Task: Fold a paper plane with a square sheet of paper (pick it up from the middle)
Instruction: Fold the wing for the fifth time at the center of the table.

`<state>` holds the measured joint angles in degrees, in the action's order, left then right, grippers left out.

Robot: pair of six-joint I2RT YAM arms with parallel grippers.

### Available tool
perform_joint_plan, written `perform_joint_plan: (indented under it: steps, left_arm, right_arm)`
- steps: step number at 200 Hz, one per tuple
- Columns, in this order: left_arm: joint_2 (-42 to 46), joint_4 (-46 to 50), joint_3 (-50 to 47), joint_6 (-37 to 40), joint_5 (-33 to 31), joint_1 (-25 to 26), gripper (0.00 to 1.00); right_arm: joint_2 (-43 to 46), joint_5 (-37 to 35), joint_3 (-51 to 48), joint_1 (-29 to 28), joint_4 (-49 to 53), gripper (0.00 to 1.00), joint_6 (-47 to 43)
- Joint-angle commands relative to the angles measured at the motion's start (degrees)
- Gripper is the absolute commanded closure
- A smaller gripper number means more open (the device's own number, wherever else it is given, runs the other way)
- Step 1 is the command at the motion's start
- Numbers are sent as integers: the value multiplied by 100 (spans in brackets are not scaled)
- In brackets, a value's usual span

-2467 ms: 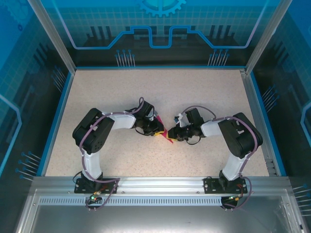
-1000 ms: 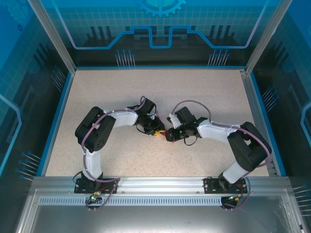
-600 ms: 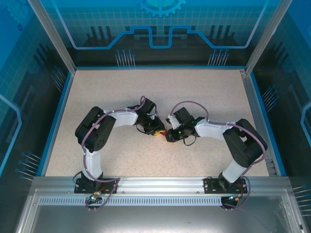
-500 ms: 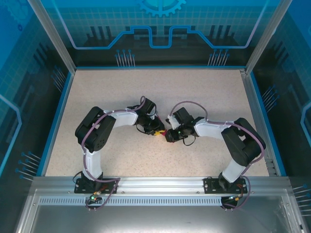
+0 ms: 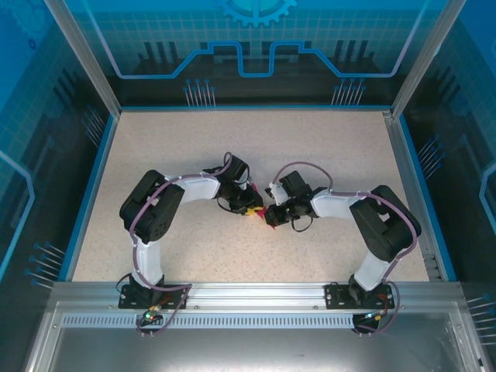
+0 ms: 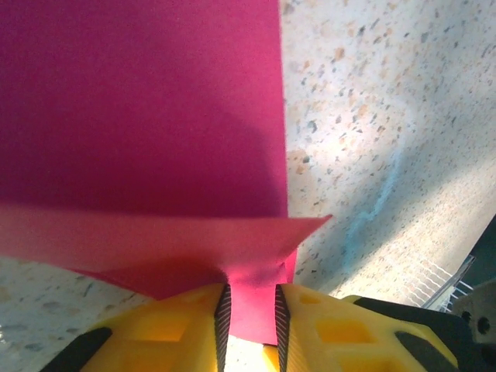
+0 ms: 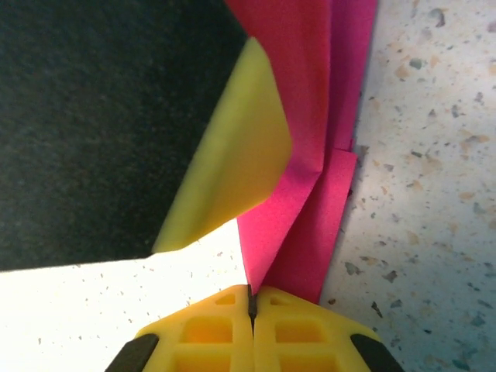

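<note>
With the folded paper (image 6: 139, 101) in the middle of the table (image 5: 194, 155), our left claw (image 6: 248, 314) part open around one edge and our right claw (image 7: 252, 304) pressed together on its fold, we risk tearing it or skewing the crease if either pulls unevenly.

Magenta-pink sheet of paper (image 6: 139, 101), partly folded: flat overlapping layers with crisp straight edges and 1 pointed flap. It sits at the middle of the speckled table (image 5: 310, 147), small from above.
</note>
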<state>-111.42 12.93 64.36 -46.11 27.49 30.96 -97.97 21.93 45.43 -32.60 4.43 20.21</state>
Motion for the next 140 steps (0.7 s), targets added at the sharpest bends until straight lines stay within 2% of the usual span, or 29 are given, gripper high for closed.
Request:
perform_joint_plan:
  steps: [1,64,140]
  left_arm:
    - [367,-284,-48,160,71,-3,72]
    - [618,-1336,-813,99,414,-2,71]
    - [420,-1496,-856,188,504,6,73]
  right_arm:
    - [-66,648,-176,177,-450,96,209]
    - [-188,1618,-455,643,-1164,99,847]
    - [-456,1848,-359,773,-1050,100,1086]
